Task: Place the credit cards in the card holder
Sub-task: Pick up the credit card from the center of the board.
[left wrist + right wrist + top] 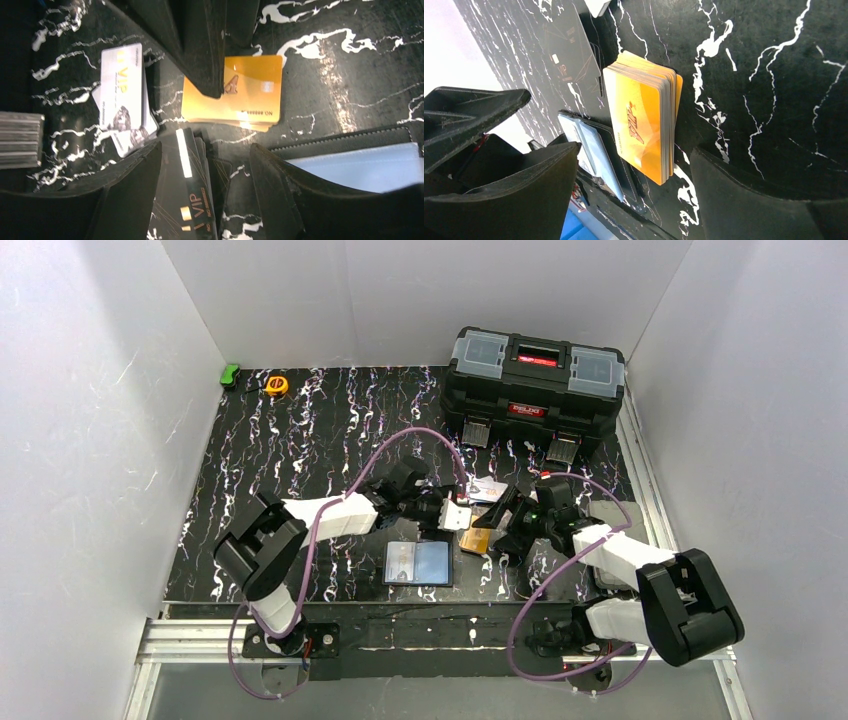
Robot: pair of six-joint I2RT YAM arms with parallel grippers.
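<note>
Lying open on the table point(300, 440), card holder point(418, 563) sat beside the orange credit cards point(475, 538), silver cards point(487, 490) farther back; right gripper point(634, 152) jaws apart at the orange stack; left gripper point(205, 150) jaws apart around black VIP cards point(192, 195).

We see a black toolbox point(535, 385) at the far right of the marbled mat point(300, 440). A yellow tape measure point(276, 385) and a green block point(231, 374) lie far left.

card holder point(418, 564) before card stack point(476, 539), toolbox point(535, 385) behind
</note>
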